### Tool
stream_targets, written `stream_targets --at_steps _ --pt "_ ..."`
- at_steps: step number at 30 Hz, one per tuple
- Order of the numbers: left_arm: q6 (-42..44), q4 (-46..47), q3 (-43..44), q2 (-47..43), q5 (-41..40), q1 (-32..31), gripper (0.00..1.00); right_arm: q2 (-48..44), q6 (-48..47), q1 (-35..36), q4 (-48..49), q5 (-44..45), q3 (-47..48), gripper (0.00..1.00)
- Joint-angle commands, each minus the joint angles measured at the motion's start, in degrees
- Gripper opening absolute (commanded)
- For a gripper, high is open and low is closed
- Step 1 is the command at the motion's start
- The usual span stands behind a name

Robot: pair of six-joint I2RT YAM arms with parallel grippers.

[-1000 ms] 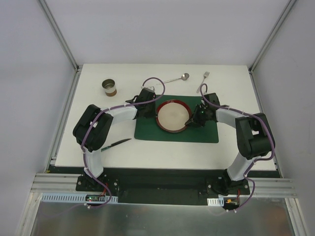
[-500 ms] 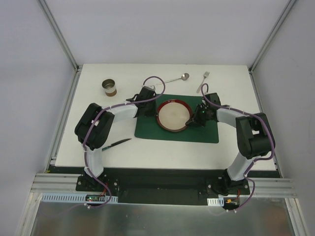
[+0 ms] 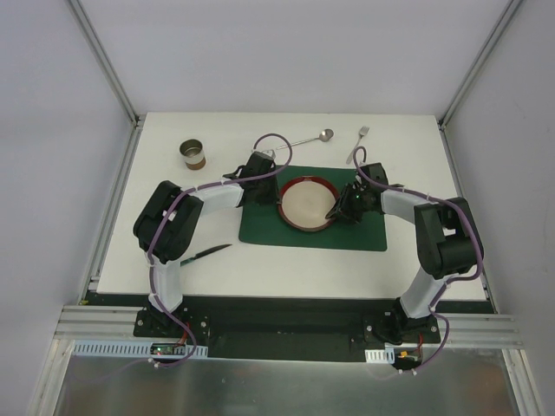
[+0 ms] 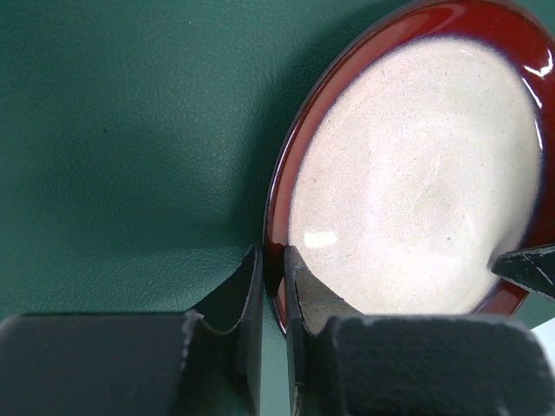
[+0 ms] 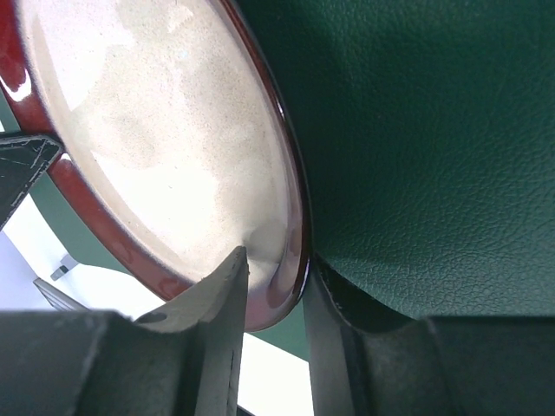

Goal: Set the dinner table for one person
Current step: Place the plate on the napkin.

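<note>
My left gripper (image 4: 271, 253) pinches the rim and my right gripper (image 5: 276, 260) is letting go of the opposite side — red-edged round cream ceramic plate (image 4: 416, 173) lies between them.

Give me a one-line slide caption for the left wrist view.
Left gripper closed on the red rim of the plate, with the green placemat beneath.

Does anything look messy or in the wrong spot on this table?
Nothing is spilled or broken. But the knife lies slanted near the left front of the table, close to the green placemat, and the spoon and fork lie crooked beyond its far edge. The left gripper pinches the plate by its rim, and the right gripper is letting go of it.
</note>
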Motion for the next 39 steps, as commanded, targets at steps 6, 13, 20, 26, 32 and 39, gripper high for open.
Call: stream_targets --at_steps 6,13,20,26,32,39 --pt "-0.93 6.68 2.72 0.24 10.46 -2.56 0.00 -1.52 -2.91 0.95 0.50 2.17 2.36 0.35" --pt "-0.40 6.68 1.85 -0.81 9.94 -2.38 0.00 -5.74 -3.52 -0.72 -1.35 4.28 1.31 0.41" --pt "-0.31 7.21 -0.17 -2.48 9.41 -2.38 0.00 -5.39 -3.52 -1.25 -1.26 4.38 1.66 0.39" --pt "0.30 7.38 -1.49 -3.62 8.44 -2.21 0.00 -5.13 -2.12 -1.34 0.76 3.93 0.60 0.38" --pt "0.30 7.56 -0.35 -2.22 9.41 -2.12 0.00 -4.34 -1.85 -1.25 0.58 3.58 1.22 0.37" --pt "0.48 7.65 0.18 -0.90 9.76 -2.03 0.00 -3.38 -1.94 -1.25 -0.38 4.11 1.48 0.48"
